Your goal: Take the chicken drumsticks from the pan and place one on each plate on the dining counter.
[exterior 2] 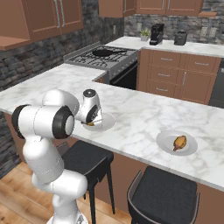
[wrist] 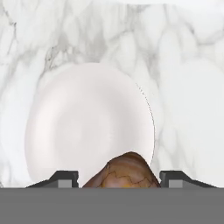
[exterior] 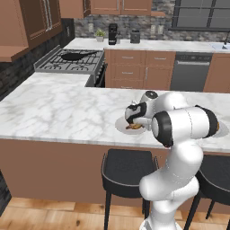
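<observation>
I am lowering the second drumstick (wrist: 124, 171), clamped in the gripper (wrist: 118, 177), over the near-left plate (wrist: 83, 122) on the dining counter (exterior 2: 140, 116); the first drumstick (exterior 2: 179, 142) is lying on the right plate (exterior 2: 166, 146).

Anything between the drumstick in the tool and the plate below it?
Nothing visible. The tool is shut on the drumstick, directly over the bare plate on the dining counter. The other plate already holds its drumstick.
</observation>
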